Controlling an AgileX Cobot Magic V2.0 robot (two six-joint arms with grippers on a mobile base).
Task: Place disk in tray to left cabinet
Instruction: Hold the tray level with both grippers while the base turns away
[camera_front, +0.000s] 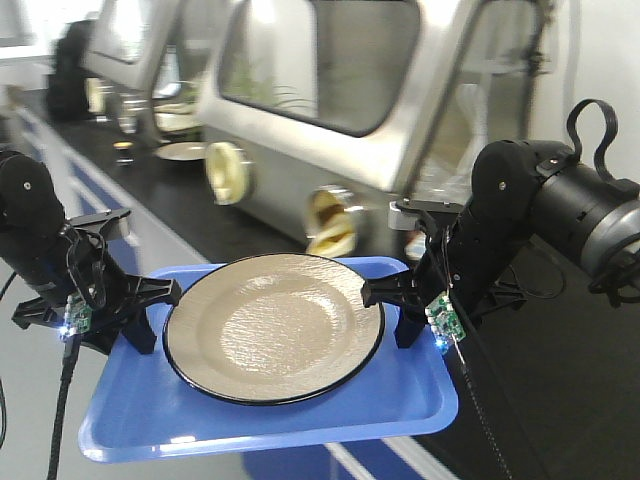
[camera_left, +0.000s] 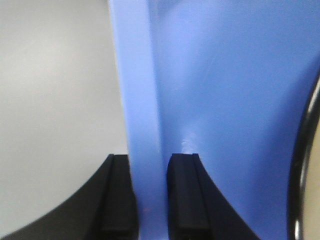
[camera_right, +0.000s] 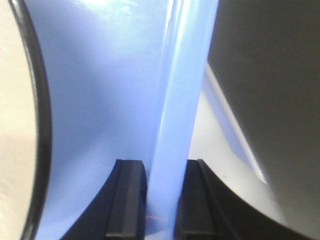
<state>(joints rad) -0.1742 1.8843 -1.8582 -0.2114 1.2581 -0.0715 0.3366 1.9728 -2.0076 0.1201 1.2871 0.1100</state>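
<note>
A steel glovebox (camera_front: 300, 165) with round ports sits on a black counter (camera_front: 200, 215).

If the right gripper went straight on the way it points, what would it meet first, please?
Probably the tray: its rim sits between the fingers, the plate off to one side.

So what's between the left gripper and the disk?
Only bare blue tray floor separates the left gripper, clamped on the rim, from the disk; the left wrist view shows it.
</note>
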